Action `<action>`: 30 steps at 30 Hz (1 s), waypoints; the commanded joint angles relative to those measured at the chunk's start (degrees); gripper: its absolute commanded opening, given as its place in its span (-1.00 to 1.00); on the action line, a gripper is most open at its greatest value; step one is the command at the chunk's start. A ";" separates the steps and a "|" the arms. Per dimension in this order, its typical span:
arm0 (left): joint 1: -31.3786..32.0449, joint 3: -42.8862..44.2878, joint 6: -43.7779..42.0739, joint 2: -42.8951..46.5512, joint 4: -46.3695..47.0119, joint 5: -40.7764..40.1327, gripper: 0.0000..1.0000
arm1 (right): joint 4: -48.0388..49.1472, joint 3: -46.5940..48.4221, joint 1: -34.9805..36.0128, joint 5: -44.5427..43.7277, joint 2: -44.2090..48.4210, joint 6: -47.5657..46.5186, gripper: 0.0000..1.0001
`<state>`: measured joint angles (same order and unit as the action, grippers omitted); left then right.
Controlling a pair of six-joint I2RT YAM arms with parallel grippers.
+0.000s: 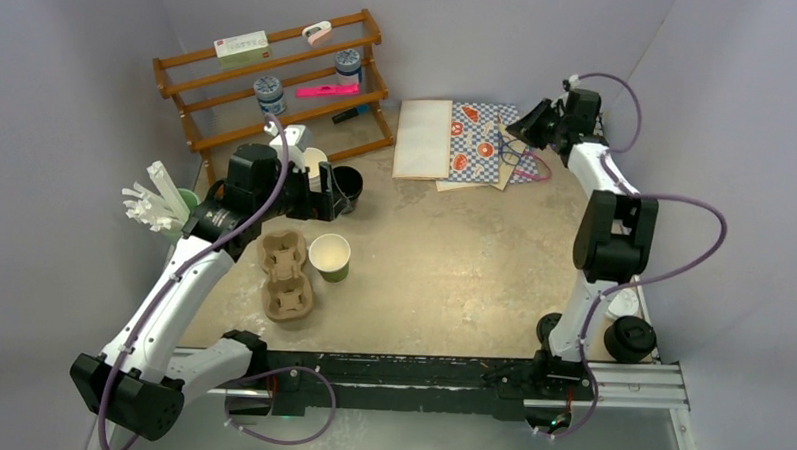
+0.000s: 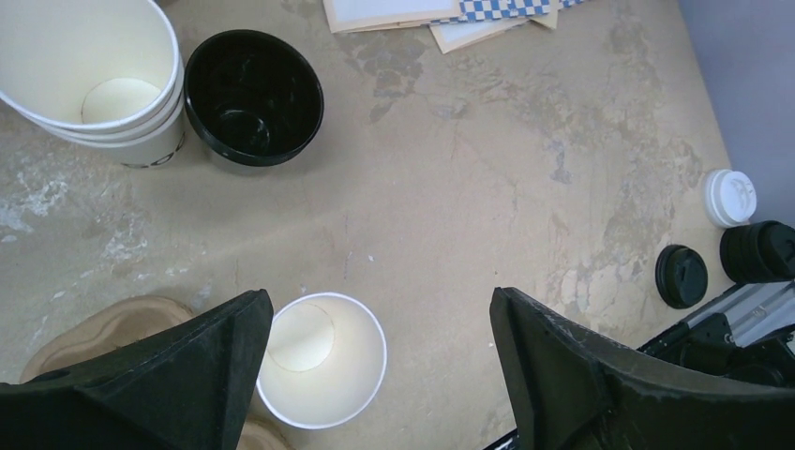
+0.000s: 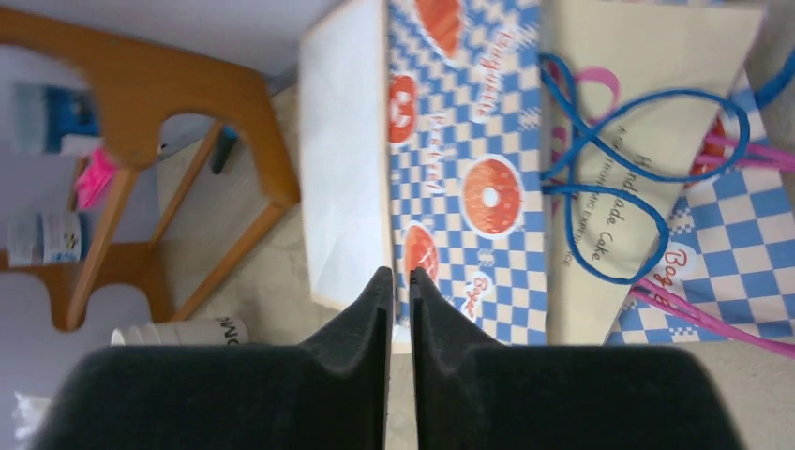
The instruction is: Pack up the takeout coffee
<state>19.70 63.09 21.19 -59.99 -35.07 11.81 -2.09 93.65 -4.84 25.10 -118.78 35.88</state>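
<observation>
The takeout coffee cup (image 1: 347, 186) is a small black paper cup, open and without a lid, standing at the back left beside stacked white cups (image 1: 314, 162). In the left wrist view the black cup (image 2: 253, 98) sits at the upper left, well ahead of the fingers. My left gripper (image 1: 326, 194) is open wide and empty, hovering over the table (image 2: 380, 300) just short of the black cup. A single black sip lid (image 2: 681, 276) lies at the far right by a stack of black lids (image 1: 630, 338). My right gripper (image 1: 526, 124) is shut and empty above the paper bags (image 3: 400, 277).
A green cup with a white inside (image 1: 329, 257) stands next to a brown pulp cup carrier (image 1: 285, 273), below my left fingers (image 2: 322, 361). A white lid (image 2: 731, 197) lies near the black lids. Checkered and white paper bags (image 1: 458, 137) lie at the back. A wooden shelf (image 1: 280, 76) stands back left.
</observation>
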 commanded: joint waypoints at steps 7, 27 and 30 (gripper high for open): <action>0.34 0.50 0.67 2.90 1.82 5.28 0.82 | 4.09 -8.54 -1.71 4.93 6.52 -0.37 0.05; 0.29 1.11 -1.33 2.83 -0.87 5.31 0.82 | 5.73 1.66 -1.88 10.52 -11.78 -1.38 0.01; 0.33 0.82 -1.41 2.95 -1.13 4.67 0.82 | 8.03 2.14 -1.85 12.80 -13.34 0.42 -0.03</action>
<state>19.70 63.51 21.28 -57.74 -35.83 16.93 2.42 93.67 -6.76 33.43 -130.54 34.94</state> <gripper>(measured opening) 0.910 0.494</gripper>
